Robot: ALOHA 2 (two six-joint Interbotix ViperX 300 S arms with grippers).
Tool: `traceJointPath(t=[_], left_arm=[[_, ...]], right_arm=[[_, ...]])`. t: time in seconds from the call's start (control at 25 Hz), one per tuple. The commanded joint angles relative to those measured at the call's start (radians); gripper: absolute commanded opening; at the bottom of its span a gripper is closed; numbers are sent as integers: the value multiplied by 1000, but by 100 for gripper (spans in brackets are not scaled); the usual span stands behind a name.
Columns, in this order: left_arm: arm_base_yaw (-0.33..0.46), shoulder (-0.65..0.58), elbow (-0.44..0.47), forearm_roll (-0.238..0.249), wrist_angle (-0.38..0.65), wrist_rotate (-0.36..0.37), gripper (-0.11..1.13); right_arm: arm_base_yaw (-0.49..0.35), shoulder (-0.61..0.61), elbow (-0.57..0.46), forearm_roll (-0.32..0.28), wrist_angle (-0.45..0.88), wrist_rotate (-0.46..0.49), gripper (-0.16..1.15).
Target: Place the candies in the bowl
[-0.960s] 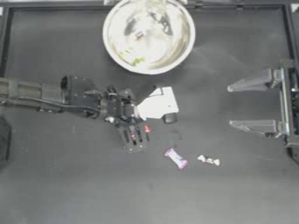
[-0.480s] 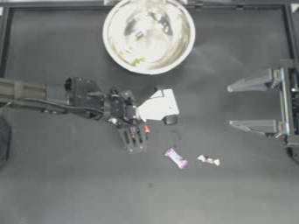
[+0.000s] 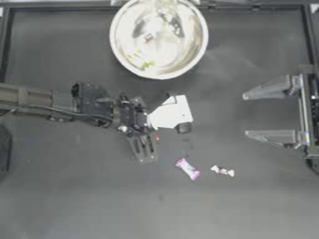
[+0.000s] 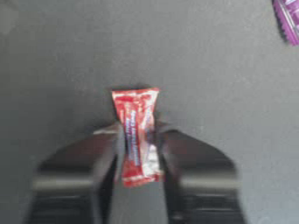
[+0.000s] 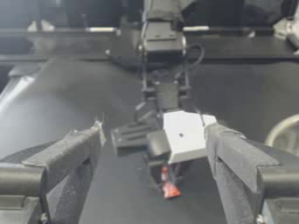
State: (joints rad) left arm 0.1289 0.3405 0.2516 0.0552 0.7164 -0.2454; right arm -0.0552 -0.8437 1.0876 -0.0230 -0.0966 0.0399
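The shiny whitish bowl [image 3: 187, 60] stands at the back middle, with a yellow-green candy [image 3: 144, 65] lying inside. My left gripper [image 3: 144, 150] is over the table's middle, shut on a red candy [image 4: 135, 109] that sticks out past its fingertips [image 4: 105, 135]. That candy [image 5: 169, 189] also shows under the left gripper in the right wrist view. A purple-white candy [image 3: 187, 168] and a small whitish candy [image 3: 222, 171] lie on the table just right of the left gripper. My right gripper [image 3: 269, 112] waits open at the right edge.
The left arm [image 3: 56, 100] stretches in from the left side. Raised black rails [image 3: 62, 10] border the table at the back and sides. The bowl's rim [image 5: 280, 129] shows at the edge of the right wrist view.
The left gripper has shifted only slightly. The loose candies, the bowl and the right arm have not moved.
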Motion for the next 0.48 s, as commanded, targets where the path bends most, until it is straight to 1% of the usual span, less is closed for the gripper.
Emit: traceJointPath(t=[0.04, 0.12, 0.16, 0.32, 0.48], left_arm=[[-6, -23, -23, -3, 23, 9, 37], [-14, -31, -28, -2, 25, 20, 27], [-18, -37, -32, -2, 25, 29, 26], [-21, -81, -49, 0, 25, 49, 26], [-20, -152, -57, 11, 25, 83, 25]], right_arm=[[2, 3, -26, 0, -9, 2, 98], [3, 3, -26, 2, -8, 2, 98], [3, 3, -26, 2, -8, 2, 98], [5, 3, -26, 3, -9, 2, 98], [12, 3, -26, 3, -11, 3, 98]])
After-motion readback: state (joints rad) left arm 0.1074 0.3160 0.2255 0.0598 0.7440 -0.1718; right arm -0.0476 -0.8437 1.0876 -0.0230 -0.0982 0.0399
